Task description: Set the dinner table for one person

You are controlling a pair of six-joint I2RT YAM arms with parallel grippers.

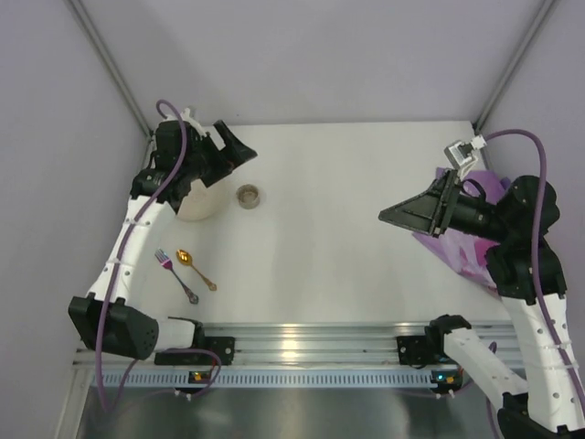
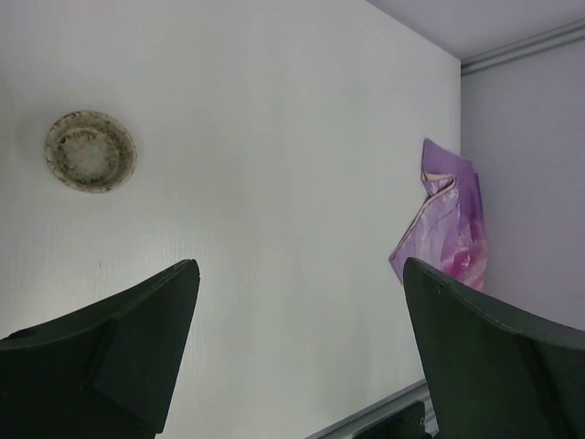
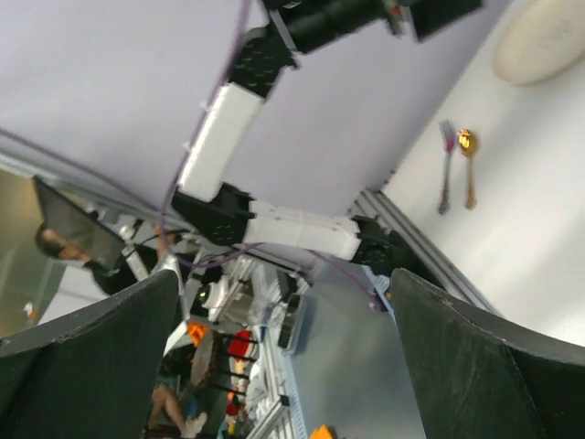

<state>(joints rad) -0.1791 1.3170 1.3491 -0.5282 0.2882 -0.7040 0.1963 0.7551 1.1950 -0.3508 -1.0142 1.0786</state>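
The white dinner table (image 1: 338,265) fills the top view. A cream plate (image 1: 199,203) lies at the far left, partly hidden by my left arm. A small grey round dish (image 1: 248,195) sits right of it and shows in the left wrist view (image 2: 90,151). A fork (image 1: 175,274) and a gold spoon (image 1: 196,269) lie side by side near the front left. A crumpled purple placemat (image 1: 457,247) lies at the right edge under my right arm. My left gripper (image 1: 242,151) is open and empty above the far left. My right gripper (image 1: 388,217) is open and empty, raised and pointing left.
Grey walls close in the table on both sides and at the back. An aluminium rail (image 1: 302,343) with the arm bases runs along the near edge. The right wrist view shows the plate (image 3: 544,37), fork (image 3: 445,169) and spoon (image 3: 468,165) far off.
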